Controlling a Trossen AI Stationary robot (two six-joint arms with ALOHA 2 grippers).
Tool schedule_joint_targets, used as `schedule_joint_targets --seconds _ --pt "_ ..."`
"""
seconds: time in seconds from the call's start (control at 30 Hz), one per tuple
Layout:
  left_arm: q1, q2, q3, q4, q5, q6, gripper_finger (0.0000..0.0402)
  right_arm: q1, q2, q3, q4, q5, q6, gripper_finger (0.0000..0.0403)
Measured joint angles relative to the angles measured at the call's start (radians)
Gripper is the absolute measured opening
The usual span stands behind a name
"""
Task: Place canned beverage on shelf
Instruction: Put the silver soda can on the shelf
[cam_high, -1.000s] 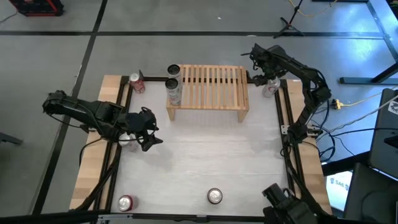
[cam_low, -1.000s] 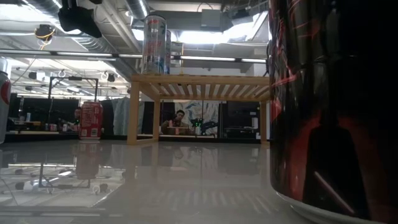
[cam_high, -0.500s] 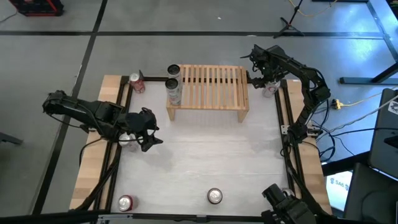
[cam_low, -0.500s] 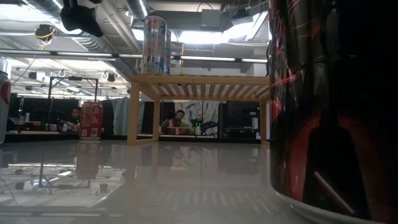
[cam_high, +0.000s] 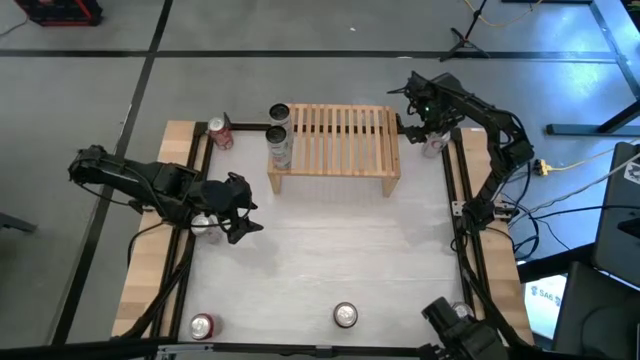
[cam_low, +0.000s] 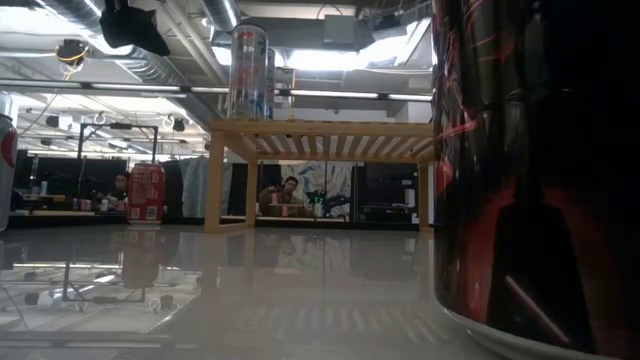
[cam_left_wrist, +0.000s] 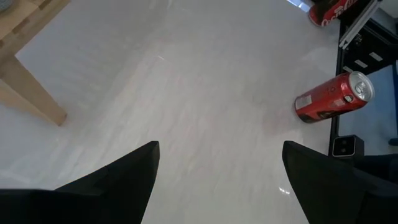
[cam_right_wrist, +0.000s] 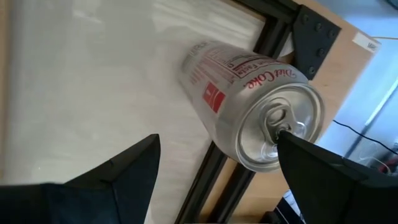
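The shelf (cam_high: 334, 148) is seen at the far side of the tabletop (cam_high: 330, 250), and two cans stand upright on its left end, one behind the other, both (cam_high: 279, 113) showing in the high view. A silver can (cam_right_wrist: 249, 106) is seen just beside the shelf's right end, at the tabletop's black edge rail, and the right claw (cam_high: 424, 118) is held above it with its fingers spread wide and nothing gripped; in the right wrist view the can's pull-tab top is partly covered by the tip of the right-hand dark finger. The left claw (cam_high: 236, 212) is held over the left part of the tabletop, also released and empty, with a can (cam_high: 203, 224) close beside it. A red can (cam_high: 219, 131) is placed upright near the far left corner, to the left of the shelf. Two more cans (cam_high: 202, 325) (cam_high: 345, 315) are placed along the near edge. In the low view, a dark can (cam_low: 535, 170) fills the right side.
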Motion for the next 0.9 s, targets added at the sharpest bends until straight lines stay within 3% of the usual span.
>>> schedule_joint_targets --seconds 0.4,0.63,0.9 --pt "0.0 0.0 0.0 0.002 -0.018 0.0 0.033 0.001 -0.02 0.049 -0.009 -0.003 -0.026 0.0308" --pt "0.0 0.0 0.0 0.014 -0.019 0.0 0.033 -0.003 -0.022 0.125 -0.041 0.145 0.0 0.0308" --pt "0.0 0.0 0.0 0.022 -0.02 0.0 0.033 -0.033 0.001 0.094 -0.042 0.09 0.008 0.0308"
